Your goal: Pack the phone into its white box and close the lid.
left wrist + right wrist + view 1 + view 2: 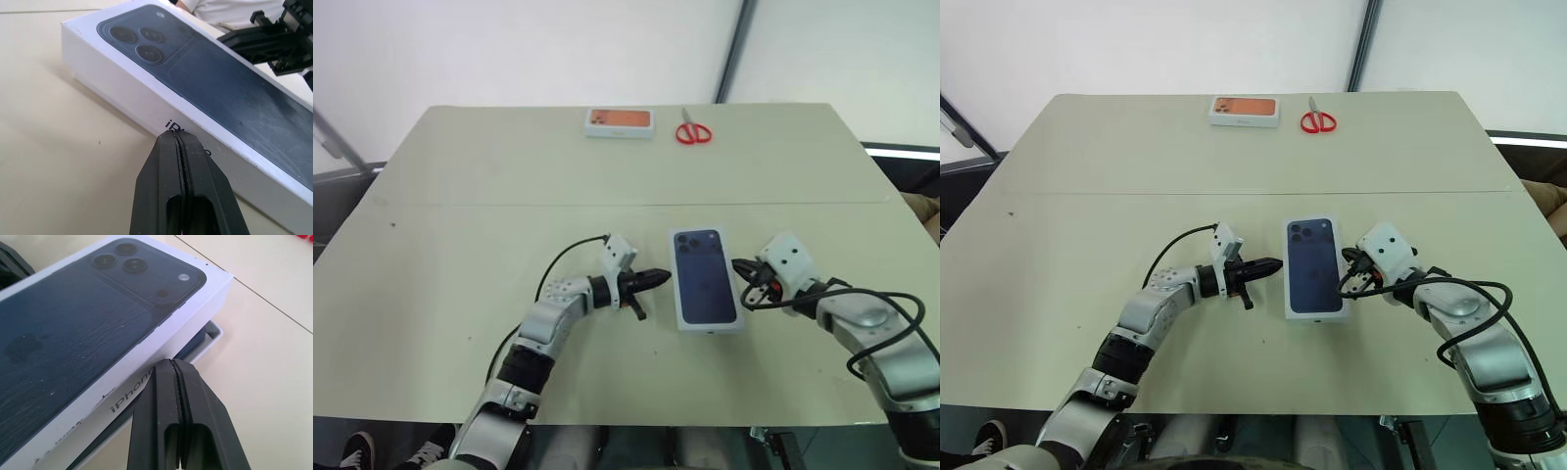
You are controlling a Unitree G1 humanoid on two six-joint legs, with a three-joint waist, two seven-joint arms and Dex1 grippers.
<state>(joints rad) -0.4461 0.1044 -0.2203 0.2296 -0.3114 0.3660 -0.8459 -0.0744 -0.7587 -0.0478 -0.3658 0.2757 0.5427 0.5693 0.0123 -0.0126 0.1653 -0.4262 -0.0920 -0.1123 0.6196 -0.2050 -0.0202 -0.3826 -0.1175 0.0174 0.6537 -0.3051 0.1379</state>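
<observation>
Resting: the lid (707, 280) sits on the white box (204, 340) near the middle of the table (460, 176), its top printed with a dark navy phone picture and a camera cluster at the far corner.
Fit: in the right wrist view the lid sits askew, raised on that side, with the rim of the white box sticking out beneath it at one corner.
Phone: something dark shows in the gap under the raised lid, possibly the phone, though that view is too narrow to be sure.
Left gripper (662, 277): fingers pressed together, holding nothing, pointing level at the lid's left long side with its tip just beside the side wall.
Right gripper (738, 266): fingers also pressed together and empty, tip at the lid's right long side, close against the printed lettering.
Far edge: an orange-topped white box (619, 122) lies flat, with red-handled scissors (693, 130) just beside it on the right, both well apart from the grippers.
Seam: a straight line runs across the table between the far things and the lid.
</observation>
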